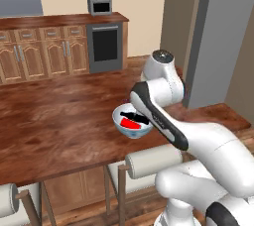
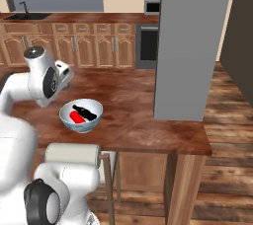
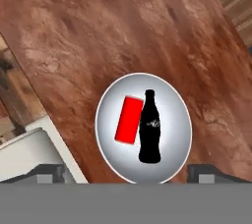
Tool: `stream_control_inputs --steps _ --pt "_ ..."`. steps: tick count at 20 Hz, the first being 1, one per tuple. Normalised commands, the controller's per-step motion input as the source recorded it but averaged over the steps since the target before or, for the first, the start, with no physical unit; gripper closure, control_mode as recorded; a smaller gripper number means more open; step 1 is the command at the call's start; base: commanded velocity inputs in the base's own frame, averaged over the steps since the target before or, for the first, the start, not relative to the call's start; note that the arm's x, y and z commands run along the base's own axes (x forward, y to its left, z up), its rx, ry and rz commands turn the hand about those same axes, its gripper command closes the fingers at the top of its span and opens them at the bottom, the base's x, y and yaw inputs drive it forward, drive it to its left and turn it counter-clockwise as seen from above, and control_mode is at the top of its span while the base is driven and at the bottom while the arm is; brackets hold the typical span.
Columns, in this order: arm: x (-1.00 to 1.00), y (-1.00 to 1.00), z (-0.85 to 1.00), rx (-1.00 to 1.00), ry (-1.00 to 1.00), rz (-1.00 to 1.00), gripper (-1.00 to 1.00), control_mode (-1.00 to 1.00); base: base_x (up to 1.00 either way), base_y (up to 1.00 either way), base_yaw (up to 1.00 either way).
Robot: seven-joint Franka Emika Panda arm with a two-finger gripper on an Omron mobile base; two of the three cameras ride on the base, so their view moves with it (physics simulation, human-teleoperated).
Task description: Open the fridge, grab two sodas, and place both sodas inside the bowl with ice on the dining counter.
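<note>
**Over the bowl, both drinks down**

On the dining counter (image 2: 148,130), the bowl (image 3: 143,127) already holds the red can (image 3: 128,120) and the black bottle (image 3: 149,128), lying side by side. To my eye the placing is done; all that remains is lifting clear. The gripper (image 3: 125,173) hangs above, its fingers spread wide, holding and touching nothing.

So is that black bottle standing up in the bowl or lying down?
Lying down. The bottle rests flat on its side in the bowl, beside the red can, also lying flat.
</note>
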Motion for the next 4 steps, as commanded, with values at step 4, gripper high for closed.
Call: stream_control_inputs --steps 4 --pt "-0.70 -0.01 0.43 0.08 -0.13 0.00 -1.00 -1.00 0.00 0.00 0.00"
